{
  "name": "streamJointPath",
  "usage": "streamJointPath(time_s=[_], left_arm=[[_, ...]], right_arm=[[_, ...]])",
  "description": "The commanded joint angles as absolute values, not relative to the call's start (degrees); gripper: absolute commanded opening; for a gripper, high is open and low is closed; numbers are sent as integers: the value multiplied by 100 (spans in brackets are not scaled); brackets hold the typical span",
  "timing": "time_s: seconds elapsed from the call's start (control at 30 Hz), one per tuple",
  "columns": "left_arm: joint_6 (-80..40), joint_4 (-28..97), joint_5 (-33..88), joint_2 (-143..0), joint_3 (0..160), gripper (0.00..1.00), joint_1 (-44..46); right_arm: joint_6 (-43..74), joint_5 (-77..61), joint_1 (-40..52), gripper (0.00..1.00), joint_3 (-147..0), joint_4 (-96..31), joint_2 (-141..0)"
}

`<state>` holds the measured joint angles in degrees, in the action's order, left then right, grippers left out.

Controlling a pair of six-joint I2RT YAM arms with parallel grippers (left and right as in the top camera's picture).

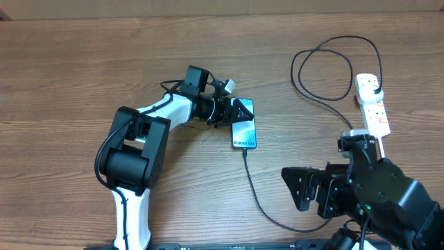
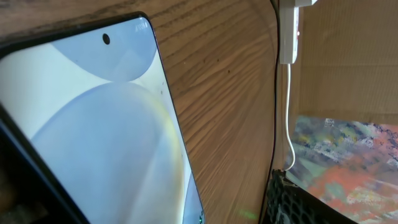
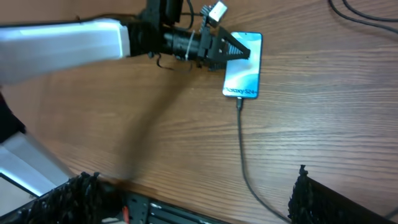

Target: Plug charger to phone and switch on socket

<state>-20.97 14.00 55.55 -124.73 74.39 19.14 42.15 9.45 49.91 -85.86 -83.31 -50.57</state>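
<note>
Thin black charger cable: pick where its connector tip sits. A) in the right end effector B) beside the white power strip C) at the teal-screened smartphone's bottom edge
C: in the right wrist view the thin black charger cable ends at the bottom edge of the teal-screened smartphone.

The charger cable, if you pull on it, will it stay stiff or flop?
Probably floppy: the charger lies in loose curves, with a loop near the socket, so it should bend rather than push. Likely light, being thin. Its tip meets the phone, so a tug might drag that along.

The phone (image 1: 244, 128), charger (image 3: 240, 137) seemingly in its near end, lies left of the socket (image 1: 372, 104).
</note>
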Motion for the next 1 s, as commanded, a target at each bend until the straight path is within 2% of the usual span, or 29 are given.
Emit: streamJointPath(time_s=[0.0,0.43,0.57,0.77,0.97], left_arm=[[-1970,1448,4737,-12599,7437,76,1914],[-2080,1505,4434,-12599,7448,77,1914],[-2078,1527,4407,-12599,7448,81,1914],[-2078,1667,4283,-12599,7448,100,1914],[-2078,1841,4180,-12599,7448,100,1914]], right_arm=[[4713,1033,4976,100,-8578,-8208,-5054],[4998,1046,4976,100,-8578,-7996,-5736],[4998,1041,4976,100,-8578,-8086,-6095],[5131,1033,4976,100,-8578,-8346,-6541],[5253,1146,4976,100,-8578,-8556,-6622]])
